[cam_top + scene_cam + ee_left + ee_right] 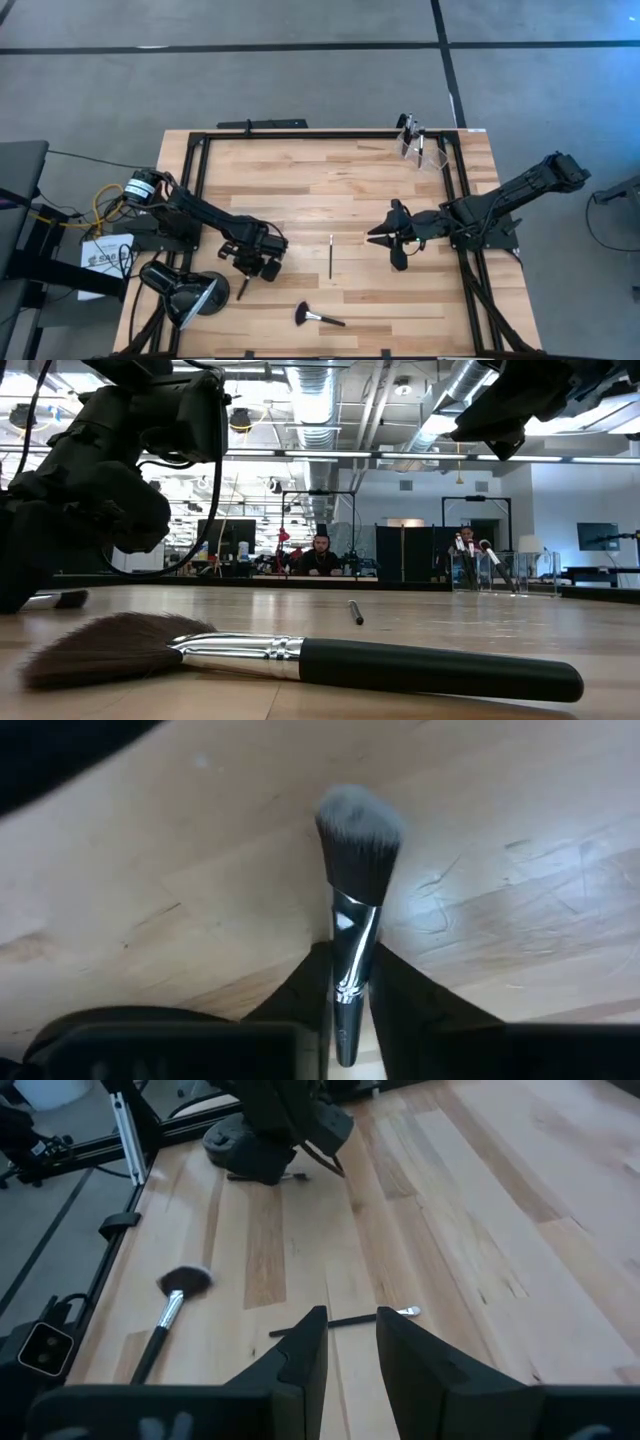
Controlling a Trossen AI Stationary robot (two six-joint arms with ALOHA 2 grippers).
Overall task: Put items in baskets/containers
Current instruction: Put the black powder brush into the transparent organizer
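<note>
- The step in hand looks like a pick-up: the left gripper [250, 270] is down at the table, far from the clear holder [420, 148], which stands at the table's far corner on the right arm's side.
- In the left wrist view the 2 fingers [300, 995] are pinched on the shiny ferrule of a dense-headed brush [355, 870], its bristles pointing forward past the tips.
- The brush appears to lie at or just above the wood; I cannot tell if it has left the surface.
- The right gripper [385, 233] hangs nearer the holder than the left one, jaws standing narrowly apart around nothing, above a thin brush [331, 256] lying flat.
- A fan-headed brush [316, 317] lies loose, farther from the holder than the thin one.
- The holder already has a few brushes standing in it, handles down.
- Next, I would judge, the left arm must lift cleanly, carry the brush across towards the holder, tip it upright and let go above the rim.
- The holder's mouth looks narrow and partly filled, so the approach calls for care.
</note>
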